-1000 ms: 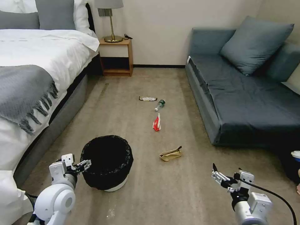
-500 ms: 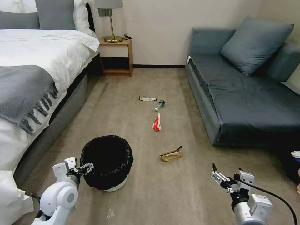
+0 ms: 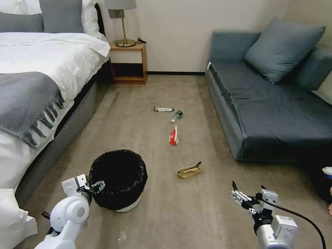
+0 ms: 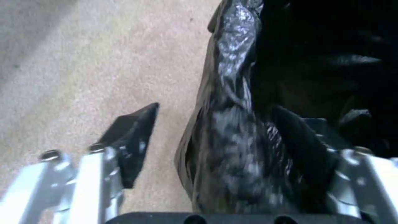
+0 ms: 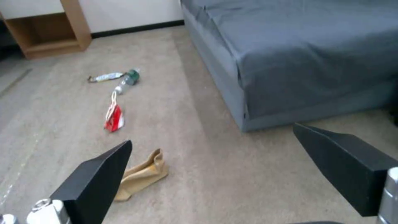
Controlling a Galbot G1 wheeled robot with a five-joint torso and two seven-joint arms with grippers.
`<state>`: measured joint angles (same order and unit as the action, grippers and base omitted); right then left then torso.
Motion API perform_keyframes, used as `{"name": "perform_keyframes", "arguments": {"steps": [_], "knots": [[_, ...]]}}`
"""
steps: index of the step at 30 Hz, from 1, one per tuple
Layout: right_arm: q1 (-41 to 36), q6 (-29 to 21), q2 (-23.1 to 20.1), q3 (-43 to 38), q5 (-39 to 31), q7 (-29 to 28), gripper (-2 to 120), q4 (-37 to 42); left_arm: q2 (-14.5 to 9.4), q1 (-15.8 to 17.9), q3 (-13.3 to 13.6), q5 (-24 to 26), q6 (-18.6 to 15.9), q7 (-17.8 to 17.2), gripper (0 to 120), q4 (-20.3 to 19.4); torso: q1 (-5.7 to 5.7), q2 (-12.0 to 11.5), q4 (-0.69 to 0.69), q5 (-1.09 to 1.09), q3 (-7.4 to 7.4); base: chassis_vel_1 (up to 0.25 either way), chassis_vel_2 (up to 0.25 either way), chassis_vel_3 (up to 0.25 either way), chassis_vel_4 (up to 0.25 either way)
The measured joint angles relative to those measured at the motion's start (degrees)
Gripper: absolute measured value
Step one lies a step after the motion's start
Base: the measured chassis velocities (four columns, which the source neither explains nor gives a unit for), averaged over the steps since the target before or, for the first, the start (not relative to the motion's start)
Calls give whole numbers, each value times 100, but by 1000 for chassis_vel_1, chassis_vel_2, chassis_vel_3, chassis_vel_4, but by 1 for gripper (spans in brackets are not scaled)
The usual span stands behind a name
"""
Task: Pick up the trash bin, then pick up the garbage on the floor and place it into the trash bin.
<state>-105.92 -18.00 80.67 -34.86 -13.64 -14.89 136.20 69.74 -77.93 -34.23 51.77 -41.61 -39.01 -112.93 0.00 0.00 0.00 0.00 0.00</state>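
Left pincer drops onto the rim of the trash bin as we ready the lift.

Within a second it has sunk to straddle the bag-lined rim, jaws spread and not yet clamped; the bin stands on the carpet. Beyond the bin the garbage lies untouched in open floor; our right pincer hangs released beside it.

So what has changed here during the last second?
The left gripper came lower along the trash bin rim; its open fingers straddle the black liner. The right gripper shifted slightly, open. The bin and the garbage stayed put.
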Motion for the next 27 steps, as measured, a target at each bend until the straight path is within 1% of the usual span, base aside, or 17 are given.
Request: {"name": "perform_keyframes", "arguments": {"steps": [1, 2, 4, 6, 7, 8, 9, 11, 14, 15, 17, 19, 21, 24, 25, 27], "knots": [[-2, -8, -12, -37, -27, 0, 100, 10, 8, 2, 9, 0, 0, 1, 64, 14, 0, 0, 0, 0, 0, 0, 0, 0, 0], [-2, -8, -12, -37, -27, 0, 100, 10, 8, 2, 9, 0, 0, 1, 64, 14, 0, 0, 0, 0, 0, 0, 0, 0, 0], [-14, -8, -19, -76, -42, 0, 100, 15, 22, -6, 18, -2, 6, 14, 54, 17, 0, 0, 0, 1, 0, 0, 0, 0, 0], [-28, -8, -19, -98, -48, 0, 100, 15, 43, -28, 28, -14, 24, 37, 48, 17, 0, 0, 0, 2, -1, 0, 0, 0, 0], [-28, -8, -19, -98, -48, 0, 100, 15, 43, -28, 28, -14, 24, 37, 48, 17, 0, 0, 0, 2, -1, 0, 0, 0, 0], [-35, -7, -14, -98, -48, 0, 100, 17, 51, -40, 31, -19, 32, 51, 39, 15, 0, 0, 0, 3, -1, 0, 0, 0, 0], [-47, -6, -6, -92, -43, 0, 100, 27, 57, -57, 32, -29, 46, 76, 34, 11, 0, 0, 0, 3, -1, 0, 0, 0, 0], [-55, -4, -1, -84, -38, 0, 100, 35, 60, -73, 32, -40, 58, 98, 32, 7, 0, 0, 0, 3, -2, 0, 0, 0, 0], [-82, 2, 19, -50, -9, -1, 100, 37, 62, -138, 10, -80, 102, 145, 16, -4, 0, 0, 0, 3, -2, 0, 0, 0, 0], [-82, 2, 19, -50, -9, -1, 100, 37, 62, -138, 10, -80, 102, 145, 16, -4, 0, 0, 0, 3, -2, 0, 0, 0, 0], [-105, -8, 26, -19, 0, -1, 100, 38, 57, -199, -27, -145, 136, 218, 7, -11, 0, 0, 1, 2, -1, 0, 0, 0, 0], [-117, -29, 33, 9, 3, -1, 100, 52, 51, -228, -50, -169, 156, 247, 3, -22, 0, 0, -2, -1, -1, 0, 0, 0, 0], [-118, -40, 38, 31, 8, 0, 100, 60, 48, -258, -64, -202, 174, 260, 3, -37, 0, 0, -2, -2, -1, 0, 0, 0, 0], [-117, -50, 56, 78, 31, 0, 100, 61, 54, -386, -122, -474, 234, 343, 3, -171, 0, 0, -1, -3, 0, 0, 0, 0, 0], [-117, -50, 56, 78, 31, 0, 100, 61, 54, -386, -122, -474, 234, 343, 3, -171, 0, 0, -1, -3, 0, 0, 0, 0, 0], [-116, -51, 63, 113, 47, 0, 100, 61, 79, -476, -170, -681, 277, 378, 3, -325, 0, 0, 0, -1, 0, 0, 0, 0, 0]]}}
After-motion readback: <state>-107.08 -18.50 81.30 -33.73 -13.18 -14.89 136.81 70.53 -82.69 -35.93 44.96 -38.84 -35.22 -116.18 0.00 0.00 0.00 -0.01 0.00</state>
